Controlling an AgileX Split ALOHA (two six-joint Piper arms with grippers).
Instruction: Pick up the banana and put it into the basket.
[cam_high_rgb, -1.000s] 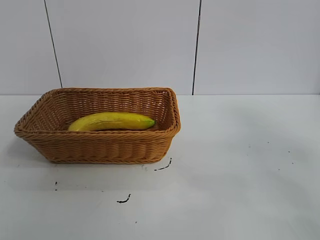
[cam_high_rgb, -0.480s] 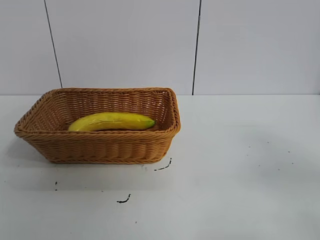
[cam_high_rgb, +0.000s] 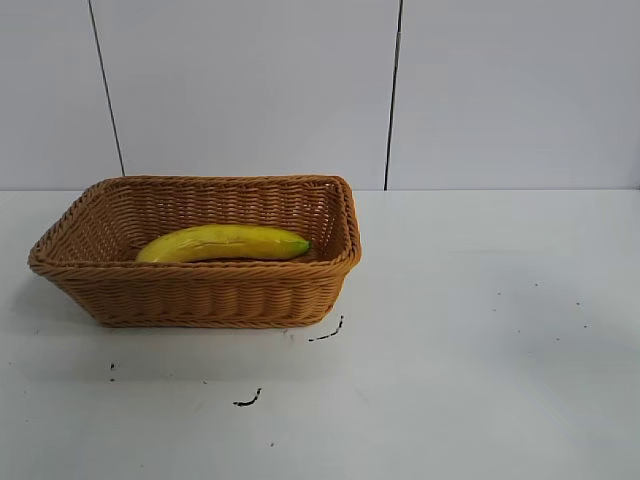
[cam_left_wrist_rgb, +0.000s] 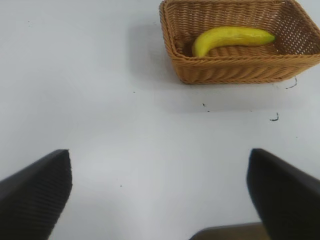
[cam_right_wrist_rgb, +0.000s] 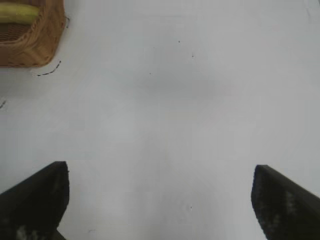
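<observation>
The yellow banana (cam_high_rgb: 222, 243) lies lengthwise inside the tan wicker basket (cam_high_rgb: 200, 295) at the left of the white table. Both also show in the left wrist view, the banana (cam_left_wrist_rgb: 231, 39) in the basket (cam_left_wrist_rgb: 225, 70). The right wrist view shows a corner of the basket (cam_right_wrist_rgb: 35, 50) with a bit of the banana (cam_right_wrist_rgb: 17, 12). My left gripper (cam_left_wrist_rgb: 160, 165) is open and empty over bare table, well away from the basket. My right gripper (cam_right_wrist_rgb: 161, 172) is open and empty over bare table to the basket's right. Neither gripper shows in the exterior view.
Small black marks (cam_high_rgb: 248, 400) dot the table in front of the basket. A white panelled wall (cam_high_rgb: 400, 90) stands behind the table.
</observation>
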